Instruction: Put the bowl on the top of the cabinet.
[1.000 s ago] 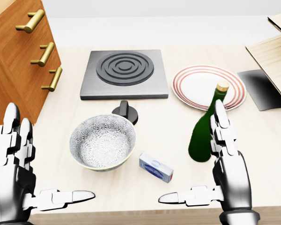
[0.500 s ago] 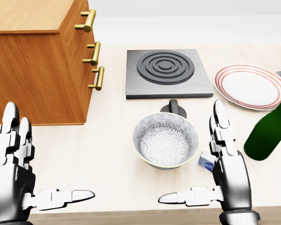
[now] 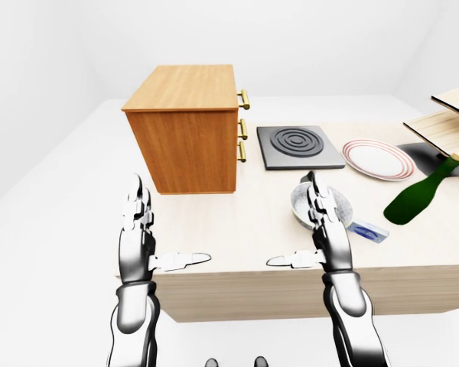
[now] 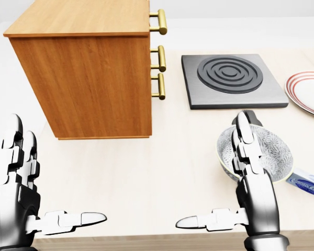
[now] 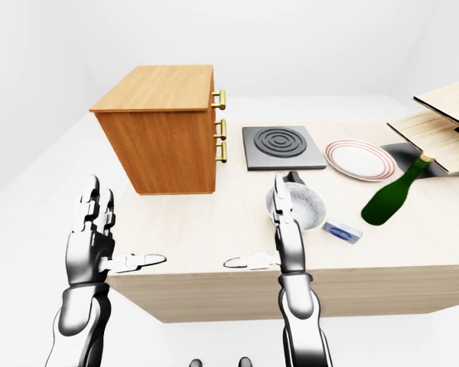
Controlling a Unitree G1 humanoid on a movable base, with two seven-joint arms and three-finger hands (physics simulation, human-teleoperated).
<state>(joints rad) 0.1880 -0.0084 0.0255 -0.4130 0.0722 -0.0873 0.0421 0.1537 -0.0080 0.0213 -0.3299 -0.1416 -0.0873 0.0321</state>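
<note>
Bowl (image 4: pixel 275 151) on the table (image 4: pixel 146 172), partly hidden behind the raised right hand (image 4: pixel 251 193), fingers spread, touching nothing. Cabinet (image 4: pixel 89 68) up and left of the bowl, well apart. Left hand (image 4: pixel 18 198) at lower left, likewise spread, empty.

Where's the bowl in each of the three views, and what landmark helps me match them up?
Left-eye view: bowl right of centre, partly hidden by the right hand.
Head view: bowl at lower right, behind the right hand.
Right-eye view: bowl just right of centre, behind the right hand.
Shared landmark: the hotplate, just above the bowl in every view.
</note>
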